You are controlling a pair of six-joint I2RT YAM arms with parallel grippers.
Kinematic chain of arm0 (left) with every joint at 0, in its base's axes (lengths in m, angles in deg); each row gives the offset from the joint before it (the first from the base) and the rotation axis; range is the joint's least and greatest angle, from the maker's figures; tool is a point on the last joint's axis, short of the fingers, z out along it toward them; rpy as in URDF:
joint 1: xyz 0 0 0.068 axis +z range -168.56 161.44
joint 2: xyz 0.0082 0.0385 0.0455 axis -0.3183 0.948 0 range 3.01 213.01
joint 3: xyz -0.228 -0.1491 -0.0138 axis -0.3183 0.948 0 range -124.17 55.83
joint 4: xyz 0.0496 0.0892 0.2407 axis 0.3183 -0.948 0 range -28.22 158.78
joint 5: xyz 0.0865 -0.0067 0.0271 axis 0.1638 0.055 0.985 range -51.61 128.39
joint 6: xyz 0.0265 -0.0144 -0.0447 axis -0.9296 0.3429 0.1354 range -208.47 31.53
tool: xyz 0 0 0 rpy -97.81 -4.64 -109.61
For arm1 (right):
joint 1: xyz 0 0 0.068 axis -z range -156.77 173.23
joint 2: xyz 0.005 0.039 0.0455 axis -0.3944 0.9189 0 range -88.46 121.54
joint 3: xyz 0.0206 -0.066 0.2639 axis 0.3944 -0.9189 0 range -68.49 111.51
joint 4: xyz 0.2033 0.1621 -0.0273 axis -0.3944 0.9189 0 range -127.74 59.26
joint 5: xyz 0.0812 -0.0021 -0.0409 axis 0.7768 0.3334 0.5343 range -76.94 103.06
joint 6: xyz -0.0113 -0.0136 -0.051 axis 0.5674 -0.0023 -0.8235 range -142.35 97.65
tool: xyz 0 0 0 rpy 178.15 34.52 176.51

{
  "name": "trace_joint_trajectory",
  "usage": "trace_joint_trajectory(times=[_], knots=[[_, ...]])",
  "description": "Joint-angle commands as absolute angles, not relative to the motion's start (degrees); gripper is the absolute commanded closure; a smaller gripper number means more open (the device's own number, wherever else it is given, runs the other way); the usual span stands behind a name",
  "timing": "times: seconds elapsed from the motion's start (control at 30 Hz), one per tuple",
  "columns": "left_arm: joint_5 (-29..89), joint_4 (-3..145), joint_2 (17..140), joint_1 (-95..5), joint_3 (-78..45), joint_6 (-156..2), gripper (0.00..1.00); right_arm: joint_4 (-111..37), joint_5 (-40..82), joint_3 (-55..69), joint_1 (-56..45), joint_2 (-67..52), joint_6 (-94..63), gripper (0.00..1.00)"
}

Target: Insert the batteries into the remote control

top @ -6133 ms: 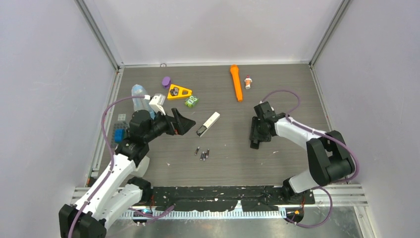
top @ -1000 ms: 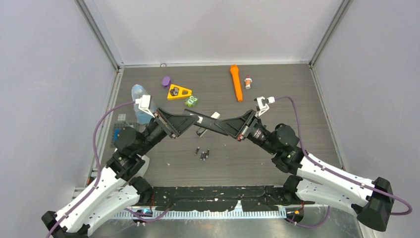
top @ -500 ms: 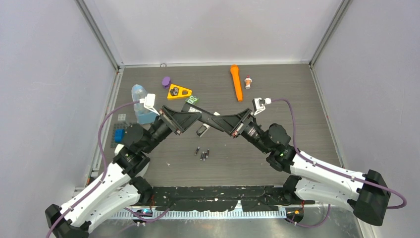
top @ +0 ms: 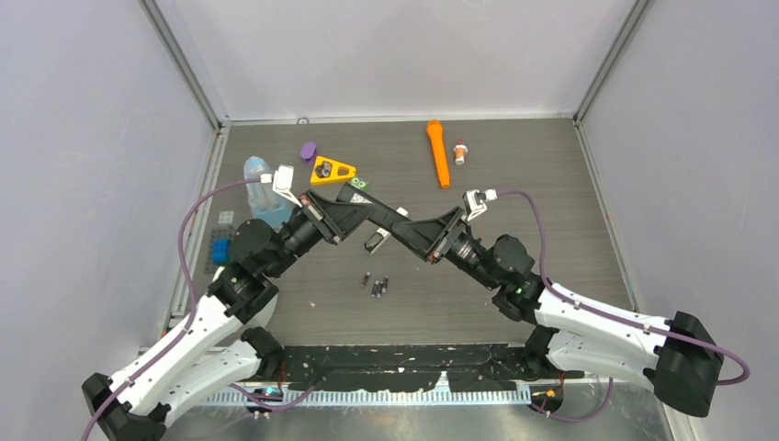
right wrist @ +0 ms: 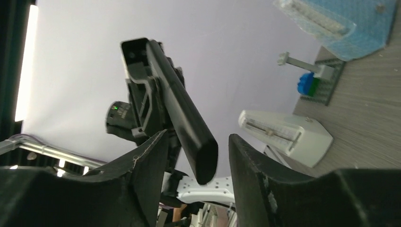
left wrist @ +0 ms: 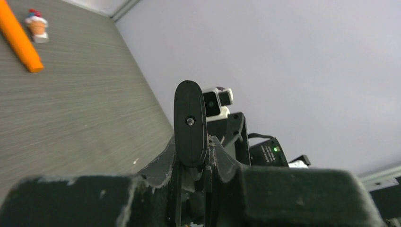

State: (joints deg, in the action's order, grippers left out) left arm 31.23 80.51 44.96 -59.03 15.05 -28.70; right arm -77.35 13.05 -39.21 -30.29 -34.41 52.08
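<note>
Clamping a dark slab (left wrist: 190, 109) between drawn-in fingers: left gripper (left wrist: 191, 144), raised over the table (top: 514, 165). The slab is rounded at the end with one screw in its face; it is the remote. Next, white thing: flat on the table under the two grippers, with its near end and a bit of its far end showing, white with a dark tip, and the middle hidden. Judged light, stiff and smooth-shelled, so apt to skid if pushed. Best taken across its long edges near the middle, clear of the dark end. Then batteries (top: 377, 286): a small loose cluster on the table, near the white thing on the arms' side but apart from it, none loaded. Judged light, hard and round, quick to roll and easy to squirt out of a pinch. Take one at a time across the barrel's middle, leaving the tips free for seating; the neighbours lie close enough to be knocked. Last, right gripper (right wrist: 197, 137): fingers spread, one on each side of the slab's free end, gripping nothing.
</note>
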Motion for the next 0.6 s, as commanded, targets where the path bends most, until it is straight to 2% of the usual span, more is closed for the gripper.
trace_joint_trajectory(times=[0.0,0.23,0.43,0.57], knots=[[35.3,75.5,47.0,-58.7,10.9,-34.0,1.0,-77.6,13.4,-42.5,-30.0,-36.1,51.8,0.4],[33.4,74.1,51.1,-58.6,8.3,-31.1,1.0,-78.6,14.7,-45.5,-26.7,-37.5,51.0,0.3],[31.5,72.0,50.7,-58.5,8.7,-27.7,1.0,-80.1,17.7,-43.8,-23.9,-35.8,49.0,0.11],[29.9,71.6,50.4,-58.4,9.2,-24.9,1.0,-81.3,18.8,-41.4,-23.6,-32.8,49.7,0.07]])
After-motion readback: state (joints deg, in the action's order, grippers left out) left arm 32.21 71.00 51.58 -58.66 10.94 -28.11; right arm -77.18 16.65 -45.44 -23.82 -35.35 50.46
